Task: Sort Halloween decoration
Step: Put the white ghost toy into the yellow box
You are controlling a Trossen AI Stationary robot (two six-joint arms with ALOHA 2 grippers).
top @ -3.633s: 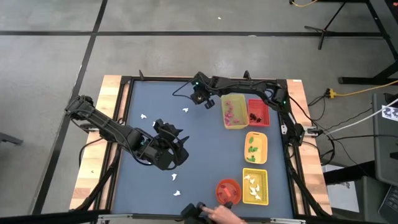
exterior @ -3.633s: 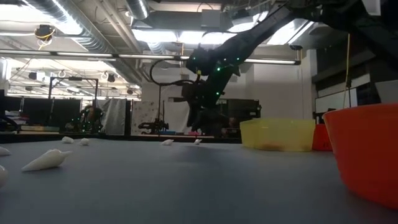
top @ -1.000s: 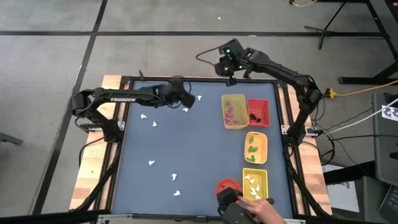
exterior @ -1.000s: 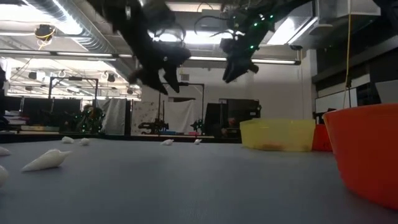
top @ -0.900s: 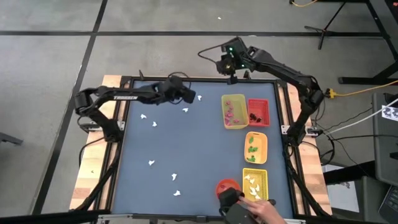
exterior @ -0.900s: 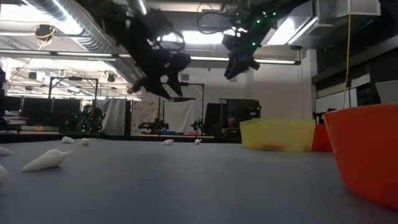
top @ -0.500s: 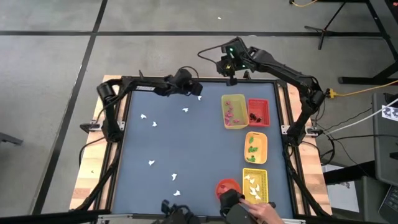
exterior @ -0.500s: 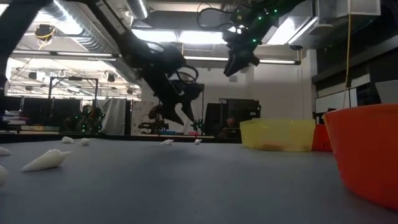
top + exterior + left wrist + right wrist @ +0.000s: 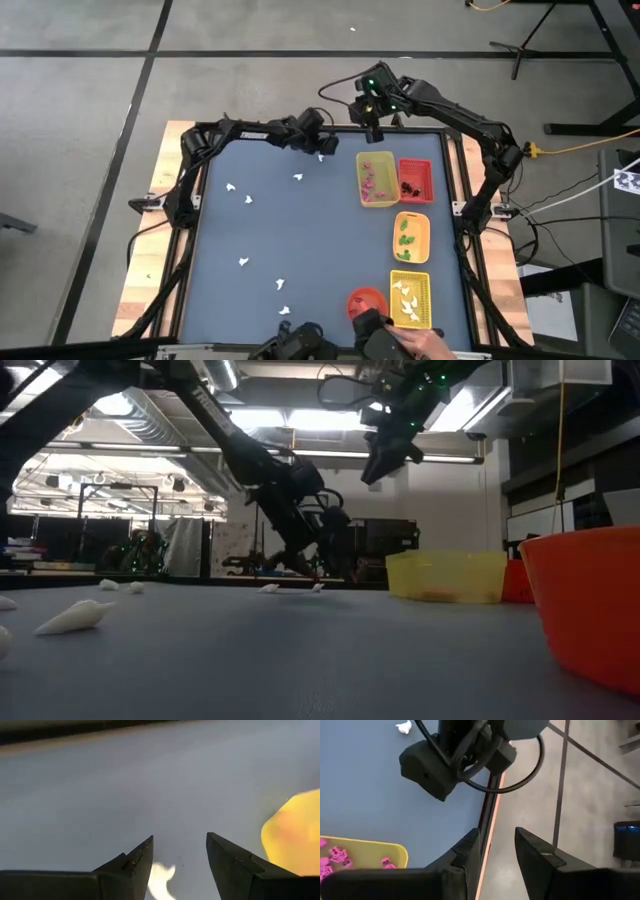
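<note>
White ghost piece (image 9: 161,879) lies on the blue bench (image 9: 300,240) near its far edge, just ahead of the left hand (image 9: 178,854) — part open, empty. Small and flat, it could skid aside — toward the rim — if one finger lands first. Right hand (image 9: 496,849) waits parted, empty, above the far rim.

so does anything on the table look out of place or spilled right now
Only the unsorted white ghost pieces scattered loose over the blue mat stand out. The trays sit in line with their contents inside; nothing looks spilled or damaged.

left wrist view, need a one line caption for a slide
Open left gripper poised over a white ghost piece on the blue table, yellow tray alongside.
</note>
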